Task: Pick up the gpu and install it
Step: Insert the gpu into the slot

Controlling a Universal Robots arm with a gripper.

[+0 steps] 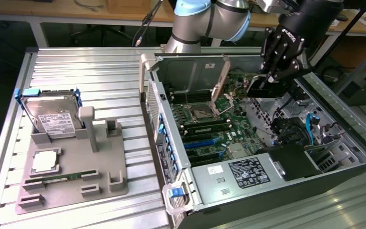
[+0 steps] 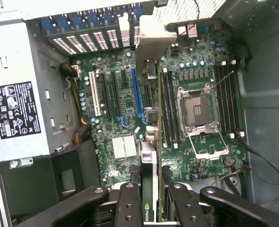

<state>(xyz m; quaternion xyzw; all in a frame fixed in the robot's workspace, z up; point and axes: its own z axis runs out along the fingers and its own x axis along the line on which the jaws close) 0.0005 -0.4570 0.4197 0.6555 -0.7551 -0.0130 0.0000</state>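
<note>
My gripper (image 1: pixel 277 71) hangs over the open computer case (image 1: pixel 345 129), shut on the gpu (image 1: pixel 264 89), a dark flat card held on edge above the motherboard (image 1: pixel 211 126). In the wrist view the gpu (image 2: pixel 151 156) runs edge-on out from between the black fingers (image 2: pixel 129 203), and its silver end bracket (image 2: pixel 153 40) reaches toward the rear slot openings. The gripper (image 2: pixel 152 201) holds the card above the board, roughly in line with the blue expansion slot (image 2: pixel 137 92) and apart from it.
A grey holder tray (image 1: pixel 106 167) on the exterior view's left carries a hard drive (image 1: pixel 55 117), a processor chip (image 1: pixel 45 161) and a green memory stick (image 1: pixel 62 177). Inside the case are the power supply (image 1: pixel 243 171), the CPU socket (image 2: pixel 196 111) and loose cables (image 2: pixel 267 165).
</note>
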